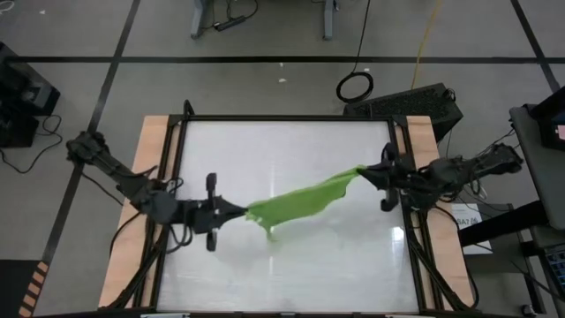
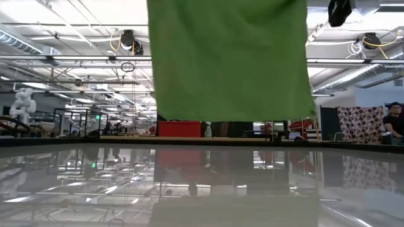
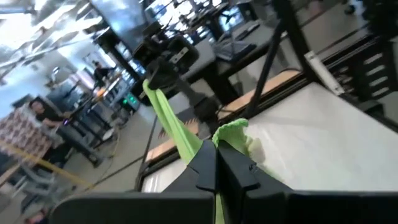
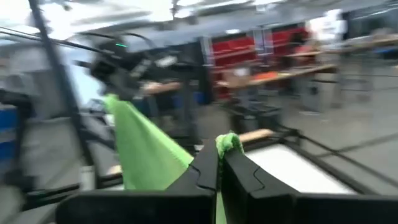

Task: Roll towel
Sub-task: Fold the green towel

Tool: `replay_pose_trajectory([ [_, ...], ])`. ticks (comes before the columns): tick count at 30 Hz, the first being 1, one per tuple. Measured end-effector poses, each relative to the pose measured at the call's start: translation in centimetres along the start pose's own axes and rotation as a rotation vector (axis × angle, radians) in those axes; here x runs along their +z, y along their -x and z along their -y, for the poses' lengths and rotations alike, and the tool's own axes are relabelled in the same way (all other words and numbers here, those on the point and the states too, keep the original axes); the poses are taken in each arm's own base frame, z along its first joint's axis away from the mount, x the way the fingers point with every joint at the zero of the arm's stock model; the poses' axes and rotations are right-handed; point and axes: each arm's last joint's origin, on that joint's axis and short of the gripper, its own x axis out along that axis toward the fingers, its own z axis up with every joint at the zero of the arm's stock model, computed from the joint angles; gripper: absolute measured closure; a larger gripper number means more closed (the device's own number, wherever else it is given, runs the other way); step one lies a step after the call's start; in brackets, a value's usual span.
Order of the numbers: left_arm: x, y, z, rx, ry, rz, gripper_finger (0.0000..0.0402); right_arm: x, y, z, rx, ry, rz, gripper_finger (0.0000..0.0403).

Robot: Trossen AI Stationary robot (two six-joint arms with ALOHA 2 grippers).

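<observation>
Towel (image 1: 305, 205) hangs in the air between your two arms, stretched like a banner clear above the table (image 1: 291, 265), long axis running across from one gripper to the other. Your left gripper (image 1: 240, 210) is clenched on one corner, your right gripper (image 1: 362, 173) pinches the opposite one, so neither is nearer; lower both together to lay it flat for rolling.

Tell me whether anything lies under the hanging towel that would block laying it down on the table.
Nothing visible does. The bright lime-green soft cloth towel hangs stretched between the left gripper and the right gripper, both jaws shut on it, and the glossy white tabletop beneath shows bare.
</observation>
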Motion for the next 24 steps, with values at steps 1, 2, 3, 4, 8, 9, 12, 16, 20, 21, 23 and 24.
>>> replay_pose_trajectory([
  [1, 0.1, 0.2, 0.3, -0.013, -0.008, 0.007, 0.04, 0.1, 0.1, -0.1, 0.032, -0.018, -0.002, 0.0403],
  [2, 0.2, 0.3, 0.5, -0.026, -0.011, 0.014, 0.04, 0.1, 0.2, -0.2, 0.059, -0.033, -0.005, 0.0403],
  [3, 0.3, 0.4, 0.6, -0.039, -0.012, 0.021, 0.04, 0.0, 0.3, -0.4, 0.083, -0.044, -0.013, 0.0403],
  [4, 0.4, 0.5, 0.8, -0.054, -0.013, 0.03, 0.0399, 0.0, 0.3, -0.5, 0.103, -0.054, -0.023, 0.0403],
  [8, 0.3, 0.5, 1.1, -0.093, -0.02, 0.026, 0.0399, -0.9, 0.2, -0.8, 0.09, -0.06, -0.088, 0.0403],
  [9, 0.2, 0.5, 1.2, -0.098, -0.026, 0.017, 0.0399, -1.2, 0.1, -0.8, 0.048, -0.056, -0.109, 0.0403],
  [12, -0.4, -0.1, 1.4, -0.067, -0.042, -0.04, 0.0399, -2.3, -0.2, -0.3, -0.129, -0.062, -0.156, 0.0403],
  [16, -2.8, -2.2, 1.6, -0.017, -0.063, -0.233, 0.0399, -3.9, -0.7, 0.5, -0.335, 0.035, -0.228, 0.0395],
  [20, -6.3, -4.9, 2.1, -0.019, -0.056, -0.456, 0.0398, -5.3, -1.5, 1.1, -0.461, 0.111, -0.302, 0.0345],
  [21, -6.9, -5.4, 2.2, -0.018, -0.056, -0.493, 0.0398, -5.7, -1.7, 1.2, -0.479, 0.127, -0.322, 0.0328],
  [23, -8.0, -6.4, 2.3, -0.019, -0.066, -0.547, 0.0398, -6.2, -2.0, 1.5, -0.51, 0.144, -0.354, 0.0291],
  [24, -8.4, -6.8, 2.3, -0.017, -0.07, -0.566, 0.0398, -6.4, -2.0, 1.7, -0.523, 0.151, -0.367, 0.0273],
])
